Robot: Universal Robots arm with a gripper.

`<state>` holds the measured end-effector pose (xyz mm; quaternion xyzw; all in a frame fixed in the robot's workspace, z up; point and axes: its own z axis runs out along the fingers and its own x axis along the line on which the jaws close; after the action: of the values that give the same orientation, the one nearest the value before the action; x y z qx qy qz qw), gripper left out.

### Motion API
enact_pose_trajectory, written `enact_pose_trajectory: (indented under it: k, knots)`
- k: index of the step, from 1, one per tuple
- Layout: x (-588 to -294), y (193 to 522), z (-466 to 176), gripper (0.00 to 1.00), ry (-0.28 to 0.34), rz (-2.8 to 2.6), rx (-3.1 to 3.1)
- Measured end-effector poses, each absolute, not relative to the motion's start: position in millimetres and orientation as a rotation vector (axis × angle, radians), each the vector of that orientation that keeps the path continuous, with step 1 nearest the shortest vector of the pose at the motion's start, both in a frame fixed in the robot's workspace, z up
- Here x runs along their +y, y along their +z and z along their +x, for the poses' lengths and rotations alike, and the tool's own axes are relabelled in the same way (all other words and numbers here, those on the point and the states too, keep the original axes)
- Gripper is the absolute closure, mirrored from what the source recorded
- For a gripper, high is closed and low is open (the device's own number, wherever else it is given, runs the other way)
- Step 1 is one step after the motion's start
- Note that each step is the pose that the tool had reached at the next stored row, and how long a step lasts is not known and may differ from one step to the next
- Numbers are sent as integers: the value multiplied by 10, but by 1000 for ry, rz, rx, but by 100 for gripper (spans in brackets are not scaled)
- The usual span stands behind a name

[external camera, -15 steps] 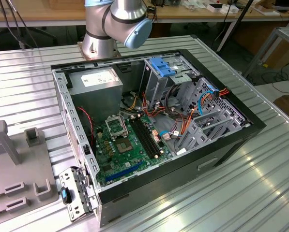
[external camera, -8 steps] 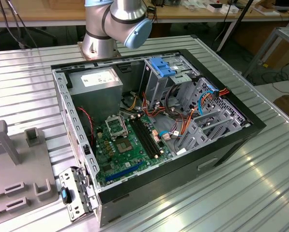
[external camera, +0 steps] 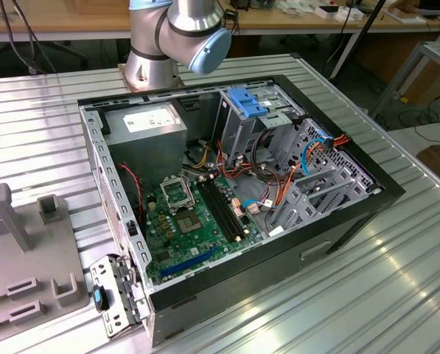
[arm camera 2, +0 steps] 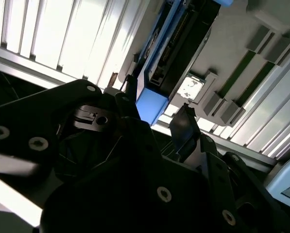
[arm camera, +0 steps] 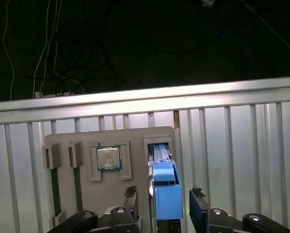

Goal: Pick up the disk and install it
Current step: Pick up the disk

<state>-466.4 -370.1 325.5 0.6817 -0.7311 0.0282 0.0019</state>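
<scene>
I have the ribbed aluminium table (external camera: 396,295) across the whole exterior view. On it lies the open black computer case (external camera: 382,193), side panel off. Inside I can see the green motherboard (external camera: 183,221) and a grey metal drive cage with a blue plastic bracket (external camera: 245,103) on top. The silver and pale blue robot arm (external camera: 179,29) rises from the table just behind the case.

The flat grey fixture tray (external camera: 28,258) sits on the table at the exterior view's left, well apart from the case's open bay. In the first wrist view I look down on this tray (arm camera: 62,138).

The black gripper (arm camera: 164,191) hangs just above the tray, partly open. One of its fingers (arm camera: 198,199) stands on each side of the disk, and I see a gap on both sides, so nothing is clamped.

The disk, a dark grey hard drive in a bright blue plastic carrier (arm camera: 165,196), stands on edge in a slot of the tray, directly between the fingers. In the second wrist view the blue end of the disk (arm camera 2: 149,102) sits just beyond the gripper's dark body.

Beside the disk's slot, a square silver processor chip (arm camera: 109,158) rests in its own recess. Further along, a narrow green memory strip (arm camera: 77,184) lies in a thin slot.
</scene>
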Motion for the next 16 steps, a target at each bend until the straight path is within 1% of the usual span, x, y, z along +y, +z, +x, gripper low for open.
enact_pose_trajectory:
  k: [11,16]
  knots:
    - [-3702,3057,-4664,46,90,2172,-2264]
    - [-3702,3034,-4664,47,90,2172,-2264]
